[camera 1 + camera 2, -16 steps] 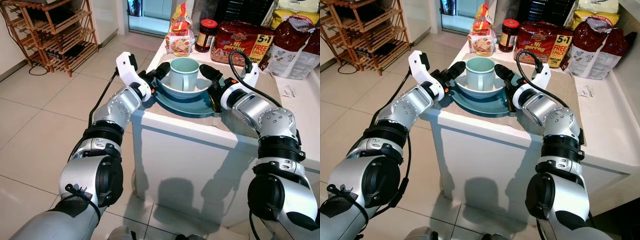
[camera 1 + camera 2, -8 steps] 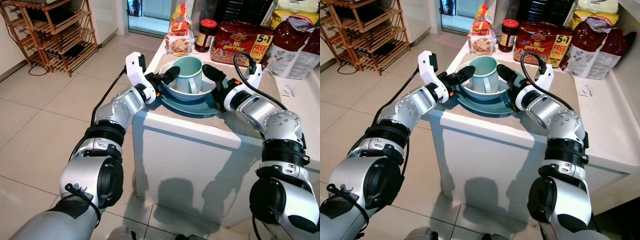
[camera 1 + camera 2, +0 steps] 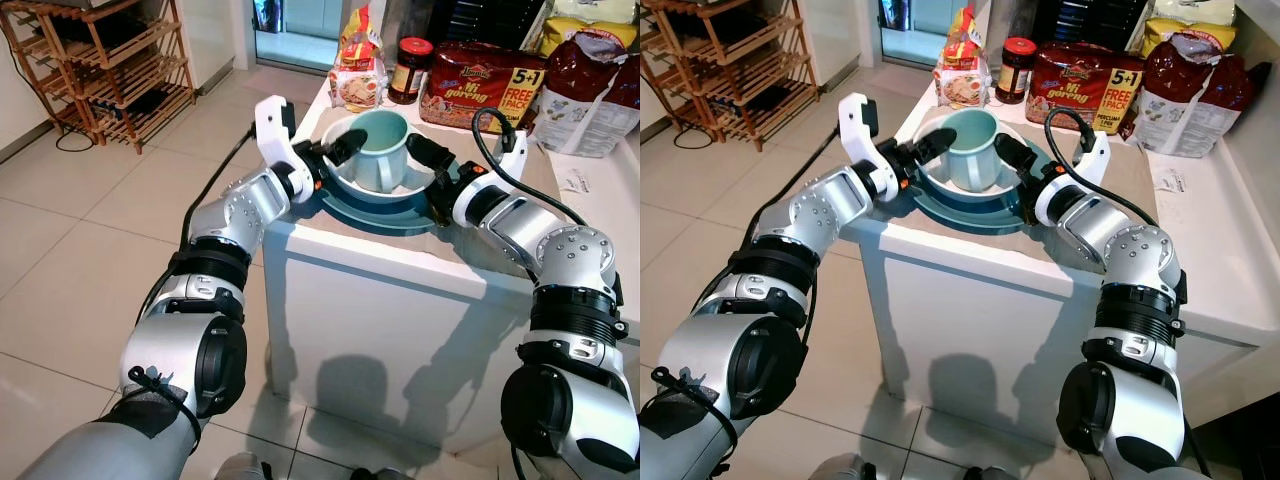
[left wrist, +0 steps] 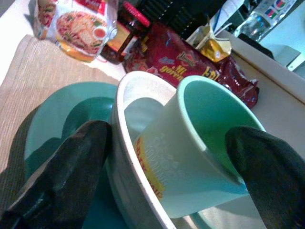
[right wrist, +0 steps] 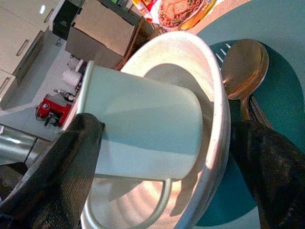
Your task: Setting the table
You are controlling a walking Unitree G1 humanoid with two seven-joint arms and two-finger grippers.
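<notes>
My left gripper (image 3: pixel 338 158) and right gripper (image 3: pixel 430 170), both spread wide around the bowl (image 3: pixel 352 184) with mug (image 3: pixel 384 150), near the counter's (image 3: pixel 350 245) front edge.

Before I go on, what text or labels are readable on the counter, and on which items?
"5+1 FREE PACK": red noodle multipack behind the mug.
"Mi goreng": same multipack, partly legible.
Single noodle packet: print too small to read.
Jar: label too blurred to read.
Dark red bag: print unreadable.
Paper slip: print too small.
Mug side in the left wrist view: faint marks, unreadable.
</notes>
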